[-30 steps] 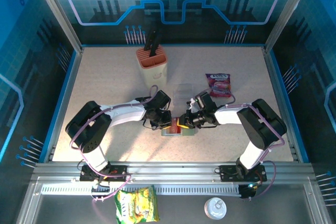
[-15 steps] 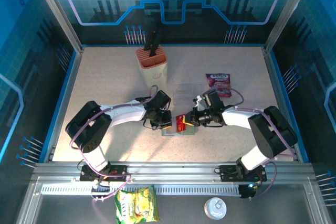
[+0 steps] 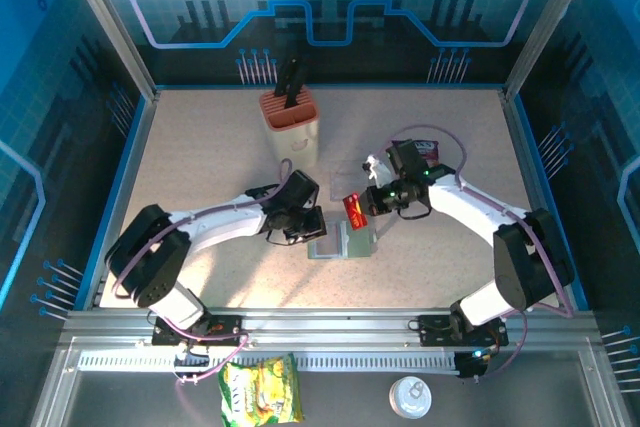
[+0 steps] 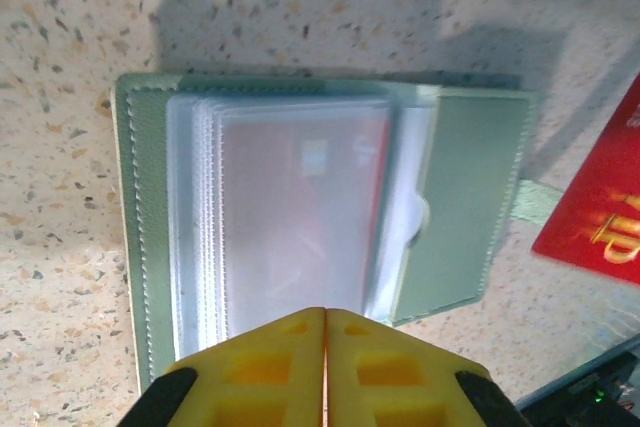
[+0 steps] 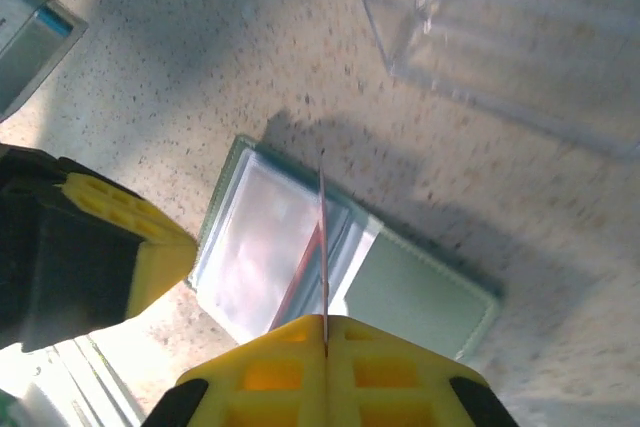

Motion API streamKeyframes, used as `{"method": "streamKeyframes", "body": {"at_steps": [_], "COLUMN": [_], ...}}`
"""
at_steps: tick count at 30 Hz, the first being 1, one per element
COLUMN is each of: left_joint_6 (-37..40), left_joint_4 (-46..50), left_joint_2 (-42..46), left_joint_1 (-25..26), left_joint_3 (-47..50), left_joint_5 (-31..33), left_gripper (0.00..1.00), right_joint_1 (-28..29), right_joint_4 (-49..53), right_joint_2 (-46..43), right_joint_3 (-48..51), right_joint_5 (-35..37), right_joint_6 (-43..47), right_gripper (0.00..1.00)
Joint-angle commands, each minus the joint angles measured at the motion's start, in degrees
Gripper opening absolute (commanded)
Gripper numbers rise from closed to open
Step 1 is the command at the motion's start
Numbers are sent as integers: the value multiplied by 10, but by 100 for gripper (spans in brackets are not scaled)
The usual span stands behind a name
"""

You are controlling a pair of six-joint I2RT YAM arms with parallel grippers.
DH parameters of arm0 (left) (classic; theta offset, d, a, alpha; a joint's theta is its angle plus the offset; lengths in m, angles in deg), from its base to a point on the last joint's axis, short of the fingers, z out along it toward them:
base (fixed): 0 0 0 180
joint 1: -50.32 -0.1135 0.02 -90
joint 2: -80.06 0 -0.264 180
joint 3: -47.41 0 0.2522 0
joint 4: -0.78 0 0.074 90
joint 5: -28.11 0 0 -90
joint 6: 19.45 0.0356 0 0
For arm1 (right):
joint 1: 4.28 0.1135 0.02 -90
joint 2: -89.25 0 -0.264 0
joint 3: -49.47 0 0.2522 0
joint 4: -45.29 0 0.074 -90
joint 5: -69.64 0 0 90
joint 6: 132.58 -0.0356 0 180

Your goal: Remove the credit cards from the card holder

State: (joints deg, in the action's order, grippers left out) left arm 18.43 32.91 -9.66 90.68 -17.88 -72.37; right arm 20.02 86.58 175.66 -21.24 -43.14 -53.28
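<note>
The card holder point(image 3: 346, 241) lies open on the table, grey-green with clear sleeves point(image 4: 290, 217). A red credit card point(image 4: 370, 162) shows faintly inside a sleeve. My left gripper point(image 3: 312, 232) is shut at the holder's left edge, and its yellow fingertips point(image 4: 325, 311) meet over the sleeves with nothing between them. My right gripper point(image 3: 366, 205) is shut on another red credit card point(image 3: 352, 209), held in the air just behind the holder. In the right wrist view that card point(image 5: 323, 237) stands edge-on above the open card holder point(image 5: 400, 292), gripped at the jaws point(image 5: 325, 319).
A clear plastic stand point(image 3: 352, 175) stands just behind the held card, close to my right gripper. A purple snack packet point(image 3: 425, 150) lies under the right arm. An orange knife block point(image 3: 291, 123) stands at the back. A green packet point(image 3: 260, 392) and a white lid point(image 3: 408, 397) lie off the table's front.
The right gripper pulled the red card out of the holder and lifted it back and to the right. The left gripper stayed at the holder's left edge.
</note>
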Motion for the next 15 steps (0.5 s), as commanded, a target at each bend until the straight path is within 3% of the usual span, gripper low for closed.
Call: {"method": "streamKeyframes", "body": {"at_steps": [1,7,15], "left_joint_6": [2,2,-9], "left_joint_4": [-10,-12,-15], "left_joint_2": [38,97,156], "left_joint_1": [3,0,-15], "left_joint_3": [20,51,94], "left_joint_5": [28,60,72], "left_gripper": [9,12,13], "right_joint_1": [-1,-3,-1], "right_joint_4": [109,214,322], "right_joint_2": [6,86,202], "right_joint_3": [-63,-211,-390], "right_joint_5": [66,132,133], "right_joint_6": [194,388,504], "right_gripper": [0,0,0]}}
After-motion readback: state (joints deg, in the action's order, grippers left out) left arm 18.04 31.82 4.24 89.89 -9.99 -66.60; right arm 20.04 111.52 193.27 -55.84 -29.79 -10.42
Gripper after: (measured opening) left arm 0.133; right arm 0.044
